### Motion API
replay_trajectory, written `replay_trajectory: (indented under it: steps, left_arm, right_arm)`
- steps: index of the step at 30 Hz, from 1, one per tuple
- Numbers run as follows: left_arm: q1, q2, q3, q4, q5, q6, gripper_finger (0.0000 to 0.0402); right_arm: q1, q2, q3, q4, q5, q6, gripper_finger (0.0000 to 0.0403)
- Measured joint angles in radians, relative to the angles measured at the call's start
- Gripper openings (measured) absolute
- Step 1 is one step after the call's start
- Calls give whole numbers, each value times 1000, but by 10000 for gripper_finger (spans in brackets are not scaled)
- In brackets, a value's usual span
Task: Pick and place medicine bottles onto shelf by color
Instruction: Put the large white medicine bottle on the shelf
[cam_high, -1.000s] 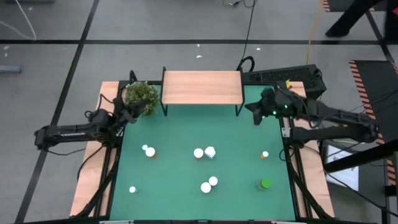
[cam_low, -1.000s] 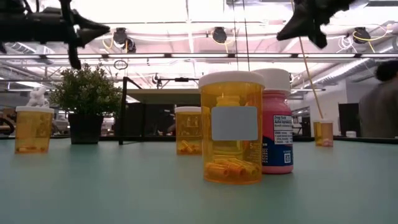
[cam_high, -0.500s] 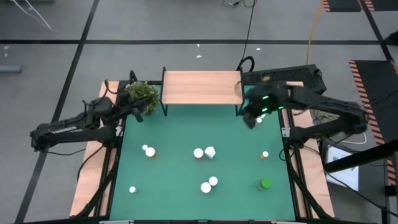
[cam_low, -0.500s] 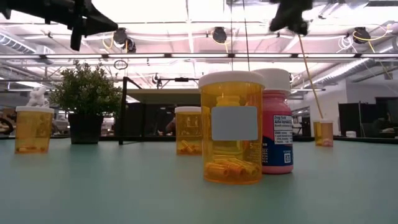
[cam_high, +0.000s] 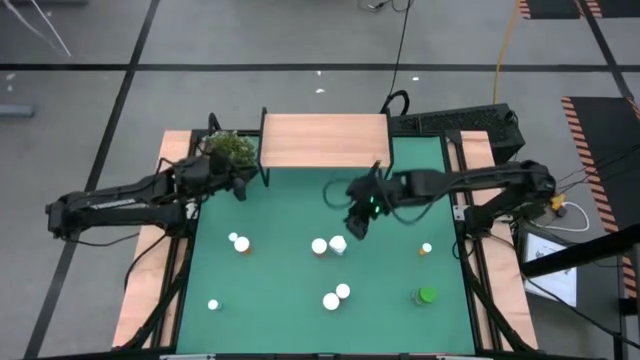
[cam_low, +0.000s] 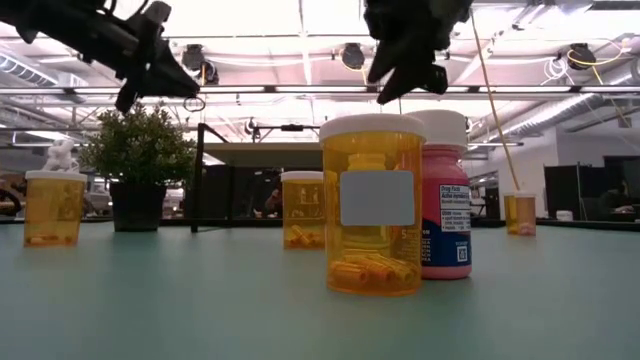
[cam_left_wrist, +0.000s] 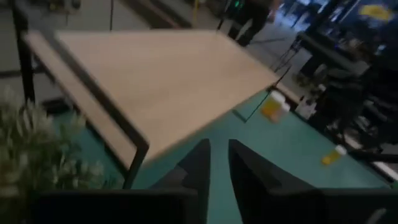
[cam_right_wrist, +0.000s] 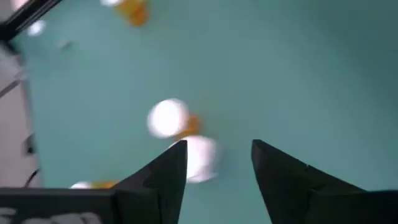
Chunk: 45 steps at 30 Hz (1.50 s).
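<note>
Several small medicine bottles stand upright on the green mat (cam_high: 290, 210). A white-capped orange one (cam_high: 319, 246) and a white one (cam_high: 338, 245) stand side by side at the middle. My right gripper (cam_high: 355, 228) hovers open just above and beside this pair, which shows ahead of its fingers in the right wrist view as the orange bottle (cam_right_wrist: 169, 118) and the white bottle (cam_right_wrist: 200, 158). The light-wood shelf (cam_high: 325, 140) stands on black legs at the far edge. My left gripper (cam_high: 250, 180) hangs by the shelf's left leg, its fingers a narrow gap apart (cam_left_wrist: 219, 168).
A bushy plant (cam_high: 228, 150) stands at the shelf's left, close to my left arm. More bottles: two close together at the far left (cam_high: 240, 243), two near the front middle (cam_high: 336, 296), one at the near left (cam_high: 213, 305), one at the right (cam_high: 426, 248), a green-capped one (cam_high: 427, 295).
My right gripper has swung from the shelf's right end toward the table's middle and near edge, coming down over the orange and white pair. My left gripper has gone toward the table's right, past the plant to the shelf's left leg. No bottle has moved.
</note>
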Motion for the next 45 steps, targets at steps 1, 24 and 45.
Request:
replay_trajectory:
  steps: [1,24,45]
  left_arm:
    - [0,8,0,-9,12,10,89]
    - [-32,35,0,-46,113,384,225]
    - [-7,37,-1,59,43,415,223]
  right_arm:
    - [24,13,0,20,-2,12,178]
    - [240,285,0,174,278,145,290]
    - [129,278,2,-21,86,-5,166]
